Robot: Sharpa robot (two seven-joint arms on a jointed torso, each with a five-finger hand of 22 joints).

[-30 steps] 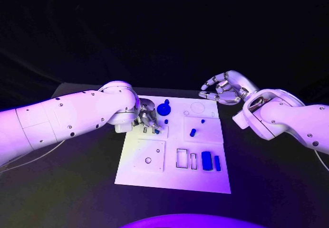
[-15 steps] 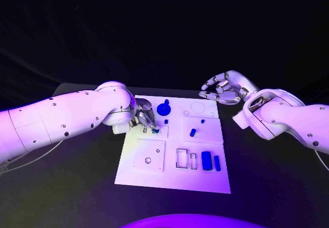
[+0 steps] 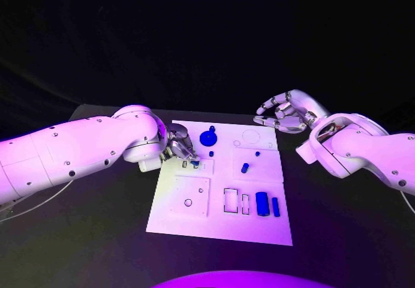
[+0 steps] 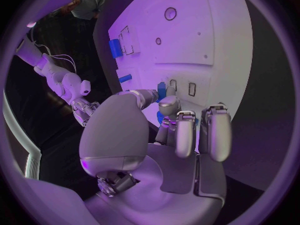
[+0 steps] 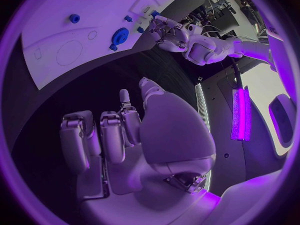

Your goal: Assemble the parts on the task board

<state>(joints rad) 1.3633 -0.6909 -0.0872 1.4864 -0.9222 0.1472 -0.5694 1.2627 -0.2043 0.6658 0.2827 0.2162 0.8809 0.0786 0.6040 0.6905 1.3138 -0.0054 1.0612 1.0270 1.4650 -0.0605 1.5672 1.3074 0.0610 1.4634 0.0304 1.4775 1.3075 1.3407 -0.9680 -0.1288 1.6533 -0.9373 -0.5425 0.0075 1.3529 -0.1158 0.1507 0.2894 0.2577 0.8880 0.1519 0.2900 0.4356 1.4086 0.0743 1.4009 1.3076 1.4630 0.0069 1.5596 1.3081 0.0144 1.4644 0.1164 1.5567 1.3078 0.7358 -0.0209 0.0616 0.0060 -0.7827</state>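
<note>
The white task board (image 3: 192, 210) lies in the middle of the table. My left hand (image 3: 182, 150) hovers low over its far left part and pinches a small blue part (image 4: 161, 90) between thumb and a finger, right beside two small rectangular slots (image 4: 192, 88). On the board are a round blue knob (image 3: 207, 138), a small blue peg (image 3: 244, 167) and two blue blocks (image 3: 262, 203) near the right edge. My right hand (image 3: 283, 113) hangs past the board's far right corner, fingers loosely bent and apart, holding nothing.
The black table (image 3: 346, 228) surrounds the board. Unfilled cut-outs show on the board: a round outline (image 3: 250, 136) at the far right, a rectangular frame (image 3: 230, 200) and a small hole (image 3: 188, 203). The right wrist view shows the board (image 5: 56, 40) and knob (image 5: 120, 36).
My left arm has swung a little outward and the left hand has shifted slightly over the board's far left area. The right hand has stayed in place.
</note>
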